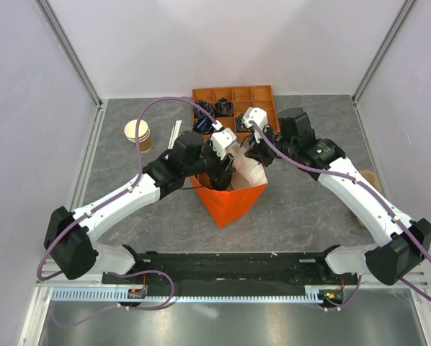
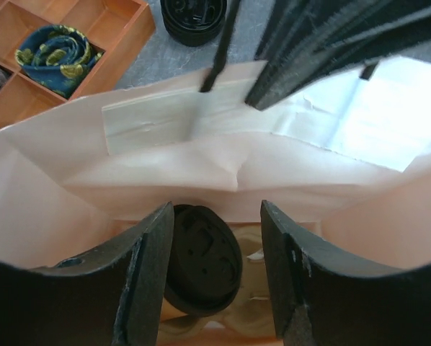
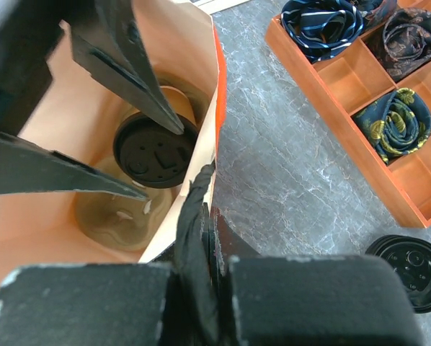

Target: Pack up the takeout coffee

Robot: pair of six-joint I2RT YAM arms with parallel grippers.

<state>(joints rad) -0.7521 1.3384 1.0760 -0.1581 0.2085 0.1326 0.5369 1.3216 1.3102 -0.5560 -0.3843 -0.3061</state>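
Note:
The takeout coffee [image 2: 205, 259], a tan paper cup with a black lid, stands tilted at the bottom of the orange paper bag [image 1: 233, 202]; the right wrist view also shows the cup [image 3: 154, 153]. My left gripper [image 2: 217, 209] reaches down into the bag, jaws apart. The lid rests against its left finger, and a gap separates it from the right finger. My right gripper [image 3: 212, 209] is at the bag's rim, shut on the bag's black handle [image 3: 194, 216], holding the mouth open. From above, both grippers [image 1: 217, 173] [image 1: 253, 155] meet over the bag.
A wooden tray [image 1: 233, 94] with rolled ties sits behind the bag. A stack of lidless paper cups [image 1: 138, 133] stands at the back left, with white sticks [image 1: 176, 133] beside it. Loose black lids [image 3: 410, 270] lie on the grey tabletop near the tray.

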